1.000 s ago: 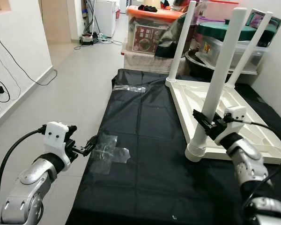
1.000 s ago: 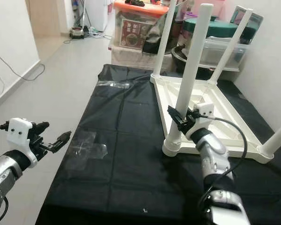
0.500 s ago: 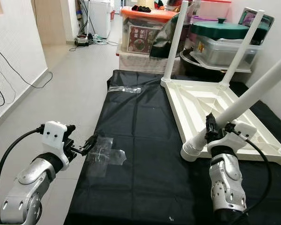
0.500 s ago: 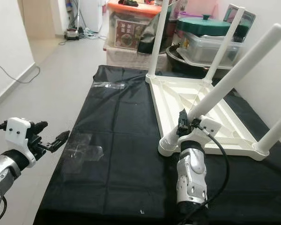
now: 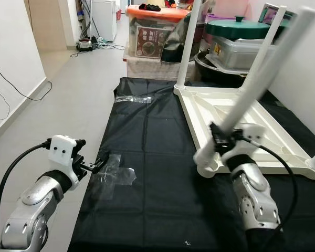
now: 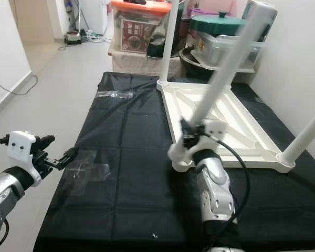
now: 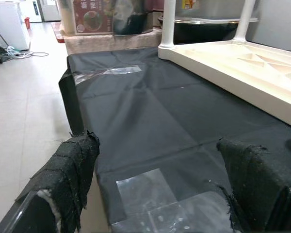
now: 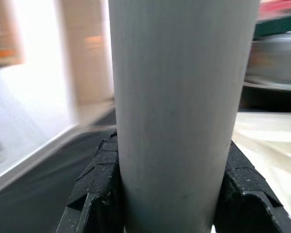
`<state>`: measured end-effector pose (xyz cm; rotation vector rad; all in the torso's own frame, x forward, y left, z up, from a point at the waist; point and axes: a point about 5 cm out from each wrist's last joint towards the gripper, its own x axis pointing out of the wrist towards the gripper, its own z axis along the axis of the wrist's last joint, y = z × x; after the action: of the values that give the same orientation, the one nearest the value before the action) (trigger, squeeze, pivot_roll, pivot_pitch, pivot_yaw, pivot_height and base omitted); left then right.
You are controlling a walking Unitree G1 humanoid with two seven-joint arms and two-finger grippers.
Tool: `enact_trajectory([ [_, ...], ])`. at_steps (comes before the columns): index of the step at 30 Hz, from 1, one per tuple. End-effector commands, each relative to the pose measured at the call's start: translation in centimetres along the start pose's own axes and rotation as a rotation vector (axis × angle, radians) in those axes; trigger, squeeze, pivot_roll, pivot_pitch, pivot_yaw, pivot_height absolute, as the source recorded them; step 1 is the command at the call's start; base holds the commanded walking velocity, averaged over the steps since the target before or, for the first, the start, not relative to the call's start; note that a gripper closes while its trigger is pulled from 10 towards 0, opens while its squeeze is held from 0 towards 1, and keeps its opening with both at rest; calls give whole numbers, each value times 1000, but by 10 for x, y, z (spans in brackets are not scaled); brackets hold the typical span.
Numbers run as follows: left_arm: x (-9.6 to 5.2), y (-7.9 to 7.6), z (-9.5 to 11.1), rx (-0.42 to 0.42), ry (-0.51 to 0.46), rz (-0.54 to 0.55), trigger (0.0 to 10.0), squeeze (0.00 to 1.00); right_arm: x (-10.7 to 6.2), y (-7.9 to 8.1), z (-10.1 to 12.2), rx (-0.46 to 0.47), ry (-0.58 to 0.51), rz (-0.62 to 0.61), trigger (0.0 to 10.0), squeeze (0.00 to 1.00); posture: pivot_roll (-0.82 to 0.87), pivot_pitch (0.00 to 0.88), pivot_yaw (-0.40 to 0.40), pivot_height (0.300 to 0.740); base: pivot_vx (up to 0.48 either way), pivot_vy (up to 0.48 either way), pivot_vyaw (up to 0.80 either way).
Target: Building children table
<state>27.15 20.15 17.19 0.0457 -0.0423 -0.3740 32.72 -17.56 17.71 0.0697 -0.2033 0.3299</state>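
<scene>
Evenly lit, bright indoor scene, soft shadows only. Motion blur along the tilted table leg (image 5: 262, 68) in both eye views, sharp elsewhere. Glare on the clear tape patch (image 5: 113, 176) ahead of the open left jaws. Strongly blurred, washed-out background behind the leg clamped between the right jaws.

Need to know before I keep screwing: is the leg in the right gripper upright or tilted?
Tilted. The table leg leans away from the upright far leg; the right gripper is clamped near its base.

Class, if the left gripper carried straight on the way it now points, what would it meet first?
Probably the things past the black sheet's far end, or the upturned table's far leg; the left gripper points forward over the sheet, though depth is unclear.
</scene>
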Motion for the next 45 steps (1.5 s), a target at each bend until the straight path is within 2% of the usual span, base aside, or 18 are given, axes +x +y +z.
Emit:
enact_trajectory([
  [1,1,-2,-2,-3,-4,-5,10000,0,6,-3,4,-31,29,99,0,0,81,0,-110,740,0,0,0],
  [3,1,-2,-2,-5,-5,-3,10000,0,13,-6,10,-78,44,157,0,0,87,0,-119,740,0,0,0],
  [5,0,-1,-2,-5,-5,0,10000,0,17,-8,13,-103,41,159,0,0,87,0,-119,740,0,0,0],
  [9,-2,0,-2,-7,-6,8,10000,0,22,-10,18,-113,30,167,0,0,98,0,-129,740,0,0,0],
  [12,-4,-1,-2,-11,-4,13,10000,0,28,-13,34,-117,-23,157,0,0,96,0,-126,740,0,0,0],
  [15,-4,-1,-2,-12,-3,12,10000,0,29,-14,39,-116,-39,153,0,0,90,0,-122,740,0,0,0],
  [17,-3,-1,-3,-15,-2,8,10000,0,26,-20,50,-117,-83,95,0,0,81,0,-118,740,0,0,0],
  [21,-3,-2,-3,-16,-2,7,10000,0,24,-23,53,-117,-96,64,0,0,78,0,-117,740,0,0,0],
  [24,-2,-3,-4,-23,-1,1,10000,0,1,-32,45,-141,-73,-18,0,0,61,0,-107,740,0,0,0],
  [27,-2,-3,-5,-25,0,1,10000,0,-5,-32,42,-150,-63,-27,0,0,57,0,-105,740,0,0,0],
  [32,-2,-3,-6,-30,2,-2,10000,0,-23,-25,35,-220,-39,-9,0,0,40,0,-94,740,0,0,0],
  [37,0,-4,-6,-33,1,-5,10000,0,-27,-22,32,-243,-33,-15,0,0,38,0,-92,740,0,0,0],
  [45,0,-4,-6,-33,-2,-2,10000,0,-24,-12,22,-250,-29,-11,0,0,54,0,-104,740,0,0,0],
])
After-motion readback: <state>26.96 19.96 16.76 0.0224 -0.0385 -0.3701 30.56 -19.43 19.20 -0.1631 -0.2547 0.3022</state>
